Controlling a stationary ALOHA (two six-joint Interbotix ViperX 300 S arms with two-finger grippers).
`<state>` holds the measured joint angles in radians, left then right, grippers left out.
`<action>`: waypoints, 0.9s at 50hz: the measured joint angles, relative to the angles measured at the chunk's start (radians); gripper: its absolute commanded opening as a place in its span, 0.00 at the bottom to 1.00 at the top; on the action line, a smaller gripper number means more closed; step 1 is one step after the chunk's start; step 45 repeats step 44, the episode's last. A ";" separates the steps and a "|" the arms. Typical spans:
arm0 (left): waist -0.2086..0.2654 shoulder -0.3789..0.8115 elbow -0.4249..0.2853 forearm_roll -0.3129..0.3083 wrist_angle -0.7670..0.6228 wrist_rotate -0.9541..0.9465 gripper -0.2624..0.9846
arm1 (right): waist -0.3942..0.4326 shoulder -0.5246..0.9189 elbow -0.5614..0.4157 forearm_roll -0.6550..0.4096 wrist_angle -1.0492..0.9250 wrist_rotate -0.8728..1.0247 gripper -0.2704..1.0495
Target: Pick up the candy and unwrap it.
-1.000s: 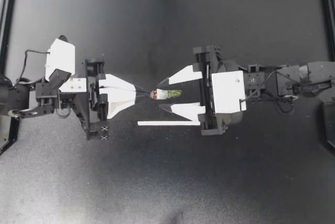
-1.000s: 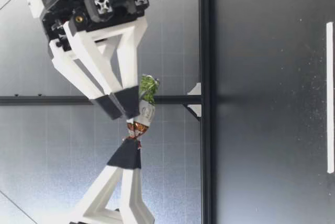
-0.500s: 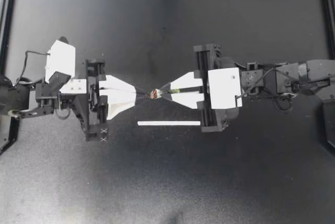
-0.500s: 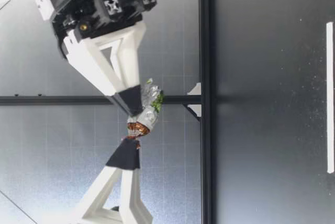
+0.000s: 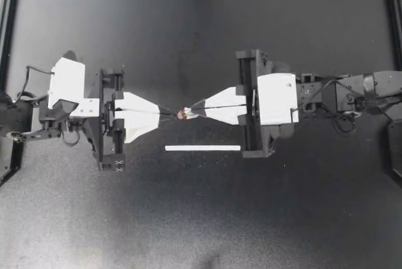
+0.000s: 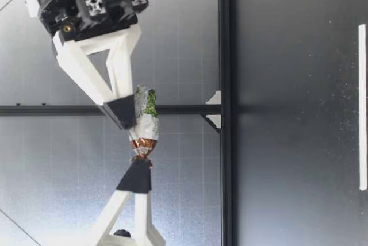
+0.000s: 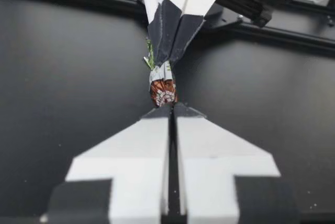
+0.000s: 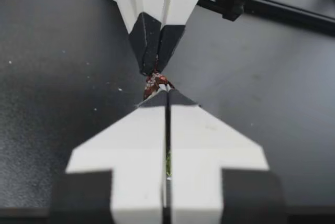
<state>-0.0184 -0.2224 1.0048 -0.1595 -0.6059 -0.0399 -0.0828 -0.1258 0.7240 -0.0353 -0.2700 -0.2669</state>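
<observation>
Black table point(image 5: 201, 219), one white strip point(image 5: 203, 148) lying on it. You have one candy point(image 5: 183, 113), held in the air above the table between two grippers: your left gripper point(image 5: 172, 112) pinched tight on its brown twisted end, your right gripper point(image 5: 193, 110) now clamped on the green end, where a second ago its fingers stood apart around it. Wrapper print too small to read

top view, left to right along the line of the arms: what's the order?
left arm → left hand → candy → right hand → right arm. White strip left out: its span overlaps the candy and the right hand.
</observation>
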 measured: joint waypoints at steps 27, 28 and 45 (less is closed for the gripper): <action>-0.006 0.048 -0.051 -0.067 0.014 -0.003 0.68 | 0.012 0.017 -0.003 0.008 0.026 0.032 0.07; -0.006 0.052 -0.057 -0.067 0.015 0.000 0.68 | 0.014 0.018 -0.003 0.009 0.028 0.037 0.07; -0.005 0.098 -0.091 -0.072 0.014 -0.003 0.67 | 0.026 0.018 -0.003 0.009 0.044 0.049 0.07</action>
